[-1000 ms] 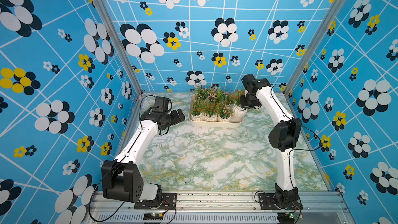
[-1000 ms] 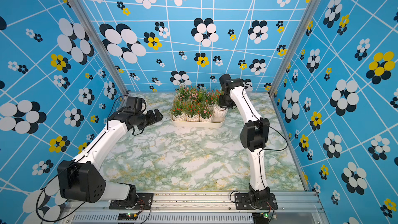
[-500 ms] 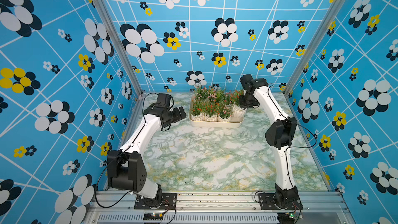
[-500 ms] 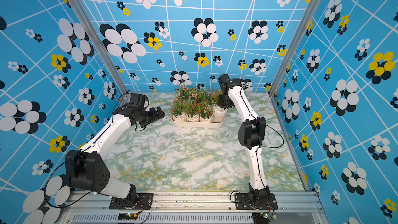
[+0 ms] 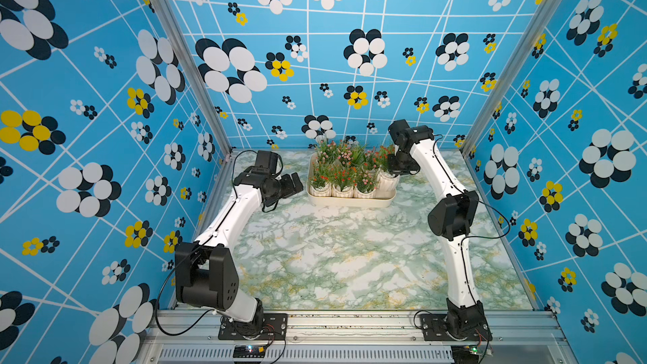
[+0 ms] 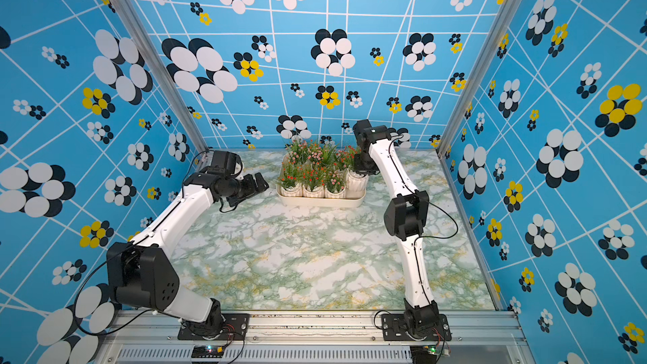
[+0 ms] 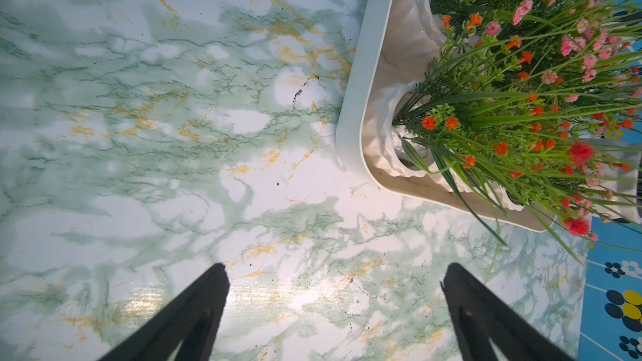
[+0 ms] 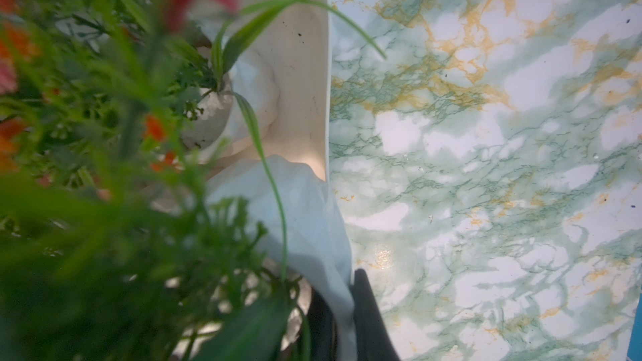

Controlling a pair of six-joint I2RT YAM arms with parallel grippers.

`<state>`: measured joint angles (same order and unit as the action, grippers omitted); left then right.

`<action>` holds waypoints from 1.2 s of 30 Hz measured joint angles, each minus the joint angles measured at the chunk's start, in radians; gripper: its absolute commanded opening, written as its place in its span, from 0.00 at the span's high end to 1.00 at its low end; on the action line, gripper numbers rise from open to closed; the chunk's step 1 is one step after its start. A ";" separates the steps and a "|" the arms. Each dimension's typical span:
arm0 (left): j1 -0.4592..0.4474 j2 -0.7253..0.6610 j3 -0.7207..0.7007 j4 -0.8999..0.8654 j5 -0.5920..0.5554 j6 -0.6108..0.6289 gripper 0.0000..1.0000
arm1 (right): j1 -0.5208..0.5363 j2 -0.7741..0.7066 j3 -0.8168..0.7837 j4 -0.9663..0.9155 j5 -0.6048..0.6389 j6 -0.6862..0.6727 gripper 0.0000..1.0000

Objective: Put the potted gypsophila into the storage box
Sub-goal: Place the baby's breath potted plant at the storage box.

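Observation:
The cream-white storage box [image 5: 350, 202] [image 6: 320, 202] stands at the back of the marble table, packed with several white pots of green stems and small red, orange and pink flowers. My right gripper [image 5: 397, 168] [image 6: 362, 169] [image 8: 342, 307] is shut on the rim of a white potted gypsophila [image 5: 388, 180] [image 6: 356, 182] [image 8: 305, 223] at the box's right end, with the pot's side overlapping the box wall [image 8: 298, 64]. Whether that pot rests on the box floor is hidden. My left gripper [image 5: 296, 183] [image 6: 261, 183] [image 7: 335, 272] hovers open and empty just left of the box [image 7: 351, 98].
Blue flower-patterned walls close in the table on three sides, and the box sits near the back wall. Grass blades overhang the box rim toward both grippers. Bare marble tabletop [image 5: 343, 257] stretches from the box to the front rail.
My right gripper has shifted a little leftward over the box's right end with the pot. The left arm has lifted its elbow and edged its open gripper slightly toward the box.

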<state>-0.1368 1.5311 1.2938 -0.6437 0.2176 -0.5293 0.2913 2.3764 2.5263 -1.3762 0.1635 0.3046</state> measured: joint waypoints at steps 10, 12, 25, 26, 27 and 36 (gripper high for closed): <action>0.000 0.002 0.000 0.000 0.001 -0.001 0.00 | 0.000 0.004 0.007 0.001 -0.008 0.029 0.98; 0.000 0.002 0.000 0.000 0.001 -0.002 0.00 | 0.000 0.004 0.007 0.002 -0.009 0.030 0.98; -0.001 0.002 0.000 0.000 0.000 -0.003 0.00 | 0.000 0.012 0.023 0.000 -0.008 0.032 0.98; -0.001 0.001 0.000 0.000 0.000 -0.003 0.00 | 0.000 0.012 0.023 0.000 -0.008 0.032 0.98; -0.001 -0.001 0.000 0.000 0.000 -0.003 0.01 | 0.000 0.012 0.023 0.000 -0.008 0.032 0.98; -0.001 -0.023 0.000 -0.001 0.000 -0.003 0.01 | -0.005 0.012 0.024 0.003 -0.005 0.031 0.98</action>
<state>-0.1375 1.5078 1.2934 -0.6449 0.2173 -0.5320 0.2867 2.3886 2.5500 -1.3735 0.1581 0.3359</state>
